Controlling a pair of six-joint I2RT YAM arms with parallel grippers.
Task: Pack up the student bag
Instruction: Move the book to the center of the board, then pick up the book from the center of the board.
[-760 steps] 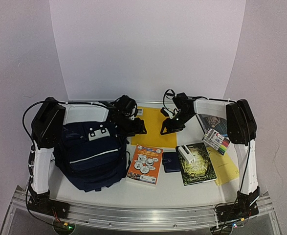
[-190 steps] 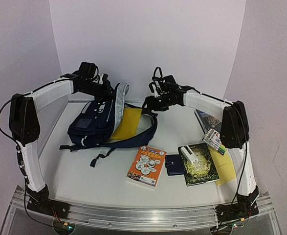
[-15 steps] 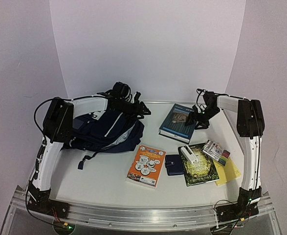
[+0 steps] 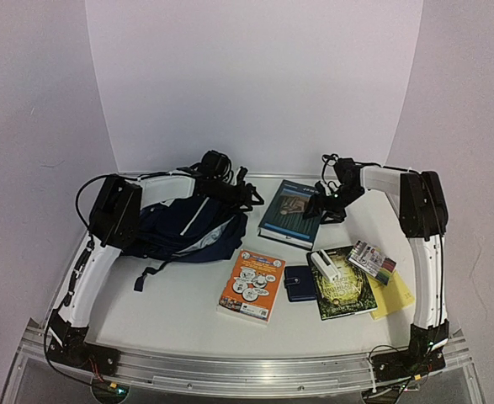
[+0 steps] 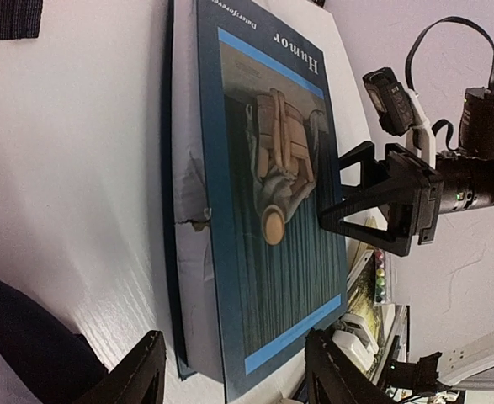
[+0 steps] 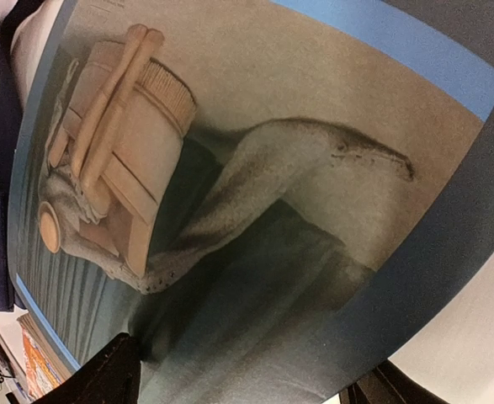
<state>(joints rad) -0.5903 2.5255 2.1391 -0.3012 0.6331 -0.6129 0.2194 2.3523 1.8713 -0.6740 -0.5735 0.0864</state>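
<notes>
The student bag [image 4: 183, 231], navy blue with thin white stripes, lies on its side at the back left; a dark patch of it shows in the left wrist view [image 5: 19, 345]. My left gripper [image 4: 245, 195] is at the bag's right end, open [image 5: 234, 379], its fingers facing a blue hardcover book [image 5: 272, 210]. That book [image 4: 289, 210] lies flat just right of the bag. My right gripper [image 4: 318, 210] is open over the book's right side, fingertips against the cover [image 5: 335, 192]. The cover fills the right wrist view [image 6: 255, 210].
Along the front lie an orange booklet [image 4: 250, 284], a small navy wallet [image 4: 295, 282], a dark green book [image 4: 343, 290] with a white box [image 4: 322, 265] on it, a marker pack [image 4: 371, 261] and yellow paper [image 4: 395, 295].
Over the last half second the right gripper and the blue book have slid left toward the bag. The left gripper has shifted slightly right. Earlier, the bag was lifted and laid on its side.
</notes>
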